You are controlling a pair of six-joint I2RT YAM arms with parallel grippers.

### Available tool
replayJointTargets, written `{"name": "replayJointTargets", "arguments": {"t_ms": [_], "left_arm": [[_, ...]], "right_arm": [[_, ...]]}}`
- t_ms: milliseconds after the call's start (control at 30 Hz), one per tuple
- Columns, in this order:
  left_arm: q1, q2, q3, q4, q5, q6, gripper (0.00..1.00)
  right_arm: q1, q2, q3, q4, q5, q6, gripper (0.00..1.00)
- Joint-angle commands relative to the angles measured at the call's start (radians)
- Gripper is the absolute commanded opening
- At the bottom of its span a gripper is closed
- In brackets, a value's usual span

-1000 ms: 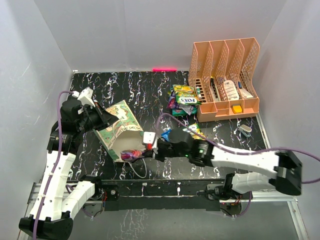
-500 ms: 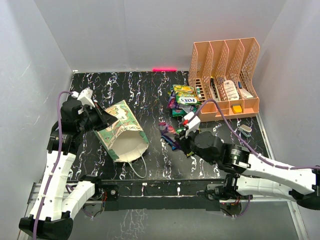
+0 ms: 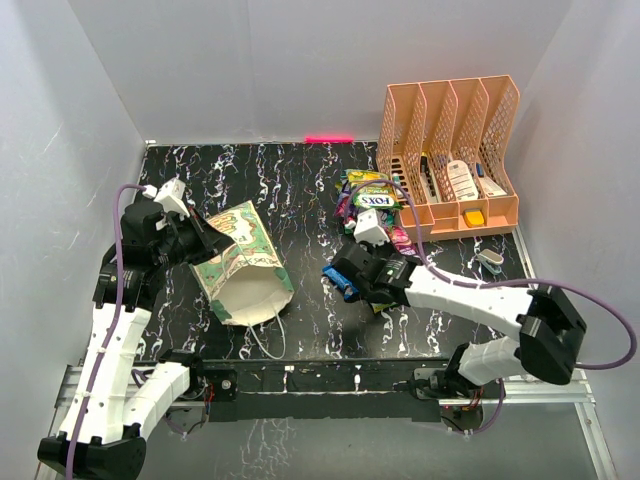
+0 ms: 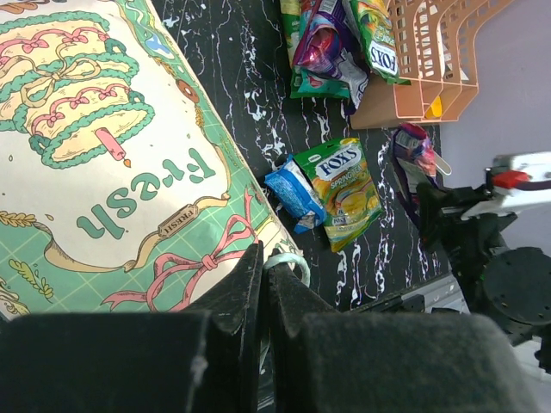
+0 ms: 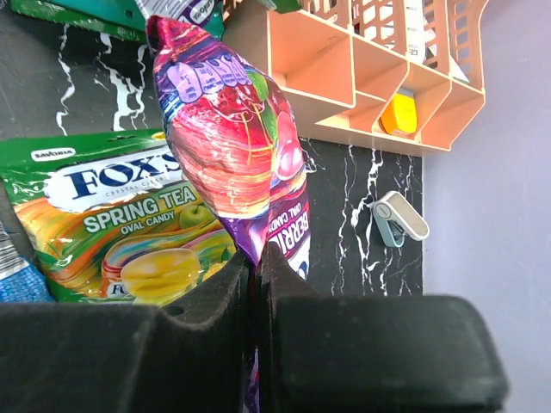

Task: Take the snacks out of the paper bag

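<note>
The mint-green paper bag (image 3: pixel 238 262) lies on its side, its mouth toward the near edge, and no packet shows in it. My left gripper (image 3: pixel 205 238) is shut on the bag's upper string handle. My right gripper (image 3: pixel 392 250) is shut on the bottom edge of a purple berry packet (image 5: pixel 228 146), holding it upright above the table. Under it lie a green FOX'S packet (image 5: pixel 112 215) and a blue packet (image 3: pixel 340 281). Several more packets (image 3: pixel 367 195) are piled by the organizer.
The peach mesh organizer (image 3: pixel 450 160) with bottles and boxes stands at the back right. A small grey clip (image 3: pixel 490 262) lies near the right edge. The bag's lower white string handle (image 3: pixel 262 335) trails toward the near edge. White walls enclose the black marbled table (image 3: pixel 290 180).
My right gripper drew the purple packet out of the bag's mouth and carried it right, over the green and blue packets. The left gripper kept its hold; the bag shifted slightly.
</note>
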Motion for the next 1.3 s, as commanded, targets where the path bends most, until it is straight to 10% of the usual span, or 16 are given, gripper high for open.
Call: {"name": "replayJointTargets", "arguments": {"t_ms": [0, 567, 1033, 1267], "left_arm": [[-0.001, -0.010, 0.032, -0.004, 0.006, 0.012, 0.00], [-0.001, 0.006, 0.026, 0.052, 0.100, 0.015, 0.00], [-0.001, -0.015, 0.014, 0.082, 0.169, 0.033, 0.00], [-0.001, -0.020, 0.004, 0.085, 0.166, 0.026, 0.00]], "right_arm": [[-0.006, 0.041, 0.060, 0.088, 0.047, -0.075, 0.07], [-0.006, 0.337, 0.086, 0.132, -0.175, -0.002, 0.08], [-0.003, 0.078, 0.036, 0.212, -0.335, -0.100, 0.70], [0.110, -0.152, -0.163, 0.689, -0.761, -0.485, 0.79]]}}
